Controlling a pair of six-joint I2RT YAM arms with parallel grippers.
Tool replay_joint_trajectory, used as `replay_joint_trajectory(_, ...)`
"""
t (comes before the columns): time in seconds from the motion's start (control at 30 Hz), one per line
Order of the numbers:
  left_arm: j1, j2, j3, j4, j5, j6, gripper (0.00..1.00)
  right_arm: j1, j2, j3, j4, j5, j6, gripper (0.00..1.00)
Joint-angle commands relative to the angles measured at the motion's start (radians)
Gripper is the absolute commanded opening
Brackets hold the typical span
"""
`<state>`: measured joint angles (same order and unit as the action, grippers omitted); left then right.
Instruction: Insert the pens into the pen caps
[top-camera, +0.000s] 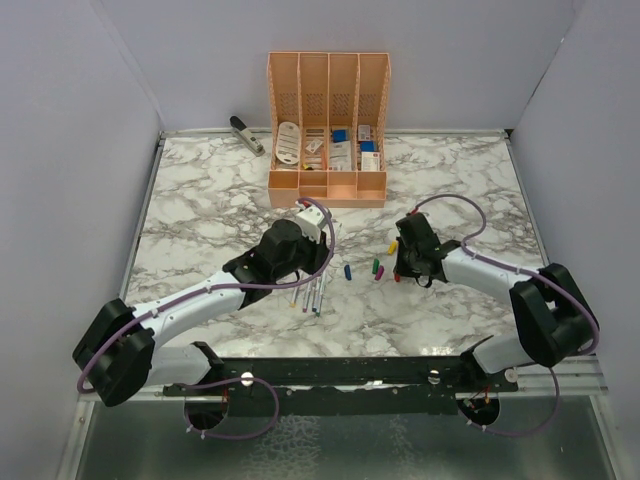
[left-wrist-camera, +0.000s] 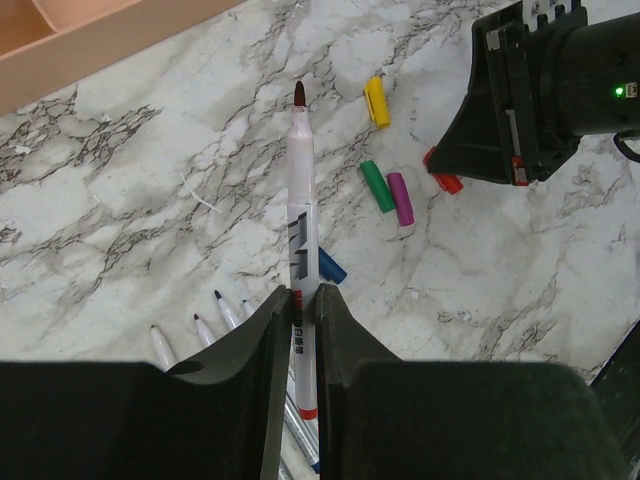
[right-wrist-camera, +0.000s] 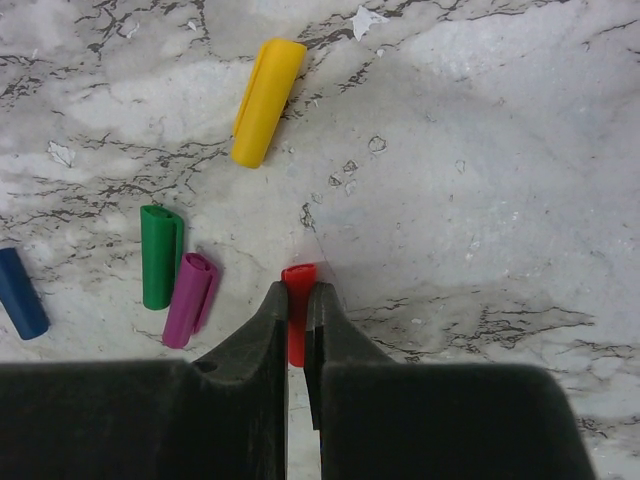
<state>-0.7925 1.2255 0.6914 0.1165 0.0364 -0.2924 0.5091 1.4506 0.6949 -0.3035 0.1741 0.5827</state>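
Though hidden from above, one pen (left-wrist-camera: 300, 200) is shown clamped in the left gripper (left-wrist-camera: 302, 295), the red cap (right-wrist-camera: 298, 281) pinched on the table (right-wrist-camera: 500, 150) by the right gripper (right-wrist-camera: 297, 300); four other caps (right-wrist-camera: 265, 100) and four loose pens (top-camera: 312, 295) are counted.

I list: counter (right-wrist-camera: 500, 150), glossy marble-look; red cap (right-wrist-camera: 298, 278) between my right fingers (right-wrist-camera: 250, 350), smooth plastic; fingers, matt black; pen (left-wrist-camera: 301, 200) between left fingers (left-wrist-camera: 240, 350), smooth plastic.

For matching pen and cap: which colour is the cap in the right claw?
Red cap, clearest in right wrist view.
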Motion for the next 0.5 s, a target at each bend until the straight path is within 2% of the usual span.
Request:
replay_joint_trajectory(0.0, -0.004, 0.011, 0.008, 0.052, 0.013, 0.019, 0.0, 0.007, 0.017, 0.031, -0.108, 0.062, 0.018, 0.01)
replay_joint_trajectory(0.23, -0.004, 0.02, 0.02, 0.08, 0.048, 0.033, 0.0, 0.008, -0.019, 0.178, -0.085, 0.128, -0.018, 0.01)
replay_joint_trajectory(0.37, -0.005, 0.005, 0.012, 0.118, 0.068, 0.015, 0.0, 0.008, -0.065, 0.245, 0.008, 0.14, -0.077, 0.01)
replay_joint_trajectory(0.47, -0.004, -0.008, 0.008, 0.164, 0.098, -0.015, 0.0, 0.008, -0.119, 0.239, 0.147, 0.1, -0.141, 0.01)
